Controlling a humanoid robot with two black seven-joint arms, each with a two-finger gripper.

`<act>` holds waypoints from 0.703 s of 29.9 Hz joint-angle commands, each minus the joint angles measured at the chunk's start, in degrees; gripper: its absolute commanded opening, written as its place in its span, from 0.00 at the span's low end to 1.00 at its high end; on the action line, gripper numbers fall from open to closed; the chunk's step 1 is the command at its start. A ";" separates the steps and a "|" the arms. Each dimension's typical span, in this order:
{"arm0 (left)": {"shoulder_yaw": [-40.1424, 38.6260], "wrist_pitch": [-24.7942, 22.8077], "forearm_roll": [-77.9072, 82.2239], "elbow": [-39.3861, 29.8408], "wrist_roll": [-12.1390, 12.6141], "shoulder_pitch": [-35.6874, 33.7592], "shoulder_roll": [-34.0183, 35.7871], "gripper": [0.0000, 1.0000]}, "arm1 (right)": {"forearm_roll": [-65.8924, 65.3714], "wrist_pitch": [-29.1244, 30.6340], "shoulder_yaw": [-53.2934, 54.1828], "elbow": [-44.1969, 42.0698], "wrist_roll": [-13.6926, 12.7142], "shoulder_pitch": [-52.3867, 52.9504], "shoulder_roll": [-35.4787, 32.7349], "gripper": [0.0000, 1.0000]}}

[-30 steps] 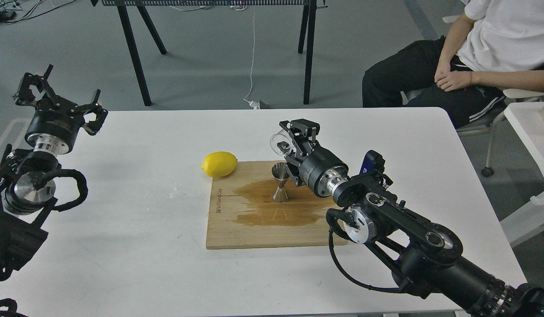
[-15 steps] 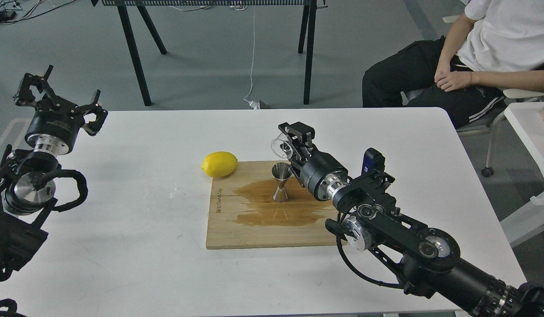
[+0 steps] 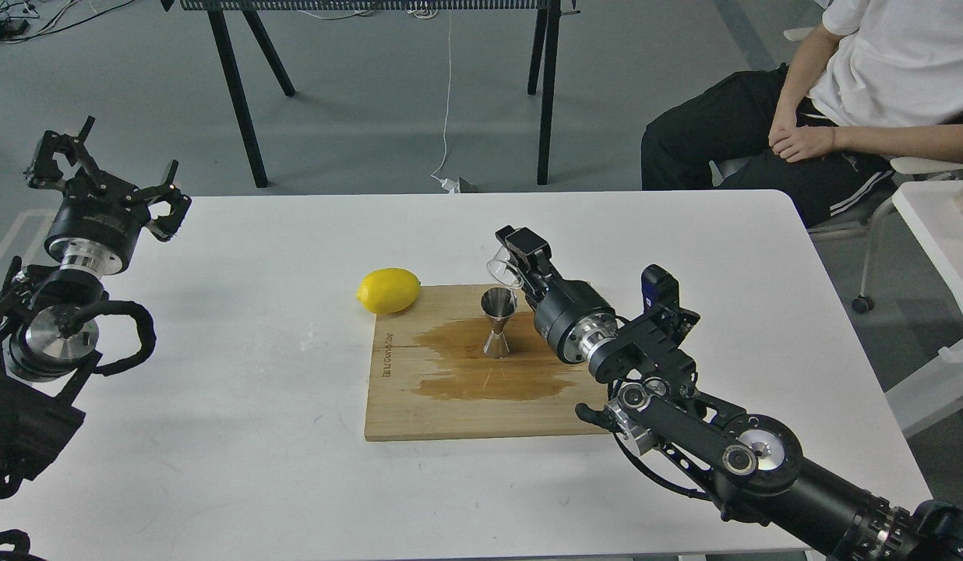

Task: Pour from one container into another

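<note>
The steel jigger (image 3: pixel 498 321) stands upright on the wooden board (image 3: pixel 419 405), in the middle of a dark wet patch. My right gripper (image 3: pixel 515 253) is shut on the clear glass cup (image 3: pixel 502 269), holding it just above and behind the jigger's mouth, tipped toward the jigger. The cup is largely covered by the black fingers, so only its rim and left side show. Whether any liquid is in it cannot be told. My left gripper (image 3: pixel 100 167) hangs open over the table's far left edge, far from both containers, with nothing in it.
A yellow lemon (image 3: pixel 388 290) lies at the board's back left corner. The white table (image 3: pixel 240 452) ends just behind the gripper. A seated person (image 3: pixel 840 93) is at the back right, and black table legs (image 3: pixel 236 93) stand behind.
My right gripper has rolled the cup further over and sunk lower, nearer the jigger. The left arm has not moved.
</note>
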 commanded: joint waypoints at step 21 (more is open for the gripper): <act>0.09 -0.25 0.00 0.79 0.00 0.19 -0.09 1.00 | -7.14 -0.96 -9.29 -5.35 0.36 6.06 0.28 0.40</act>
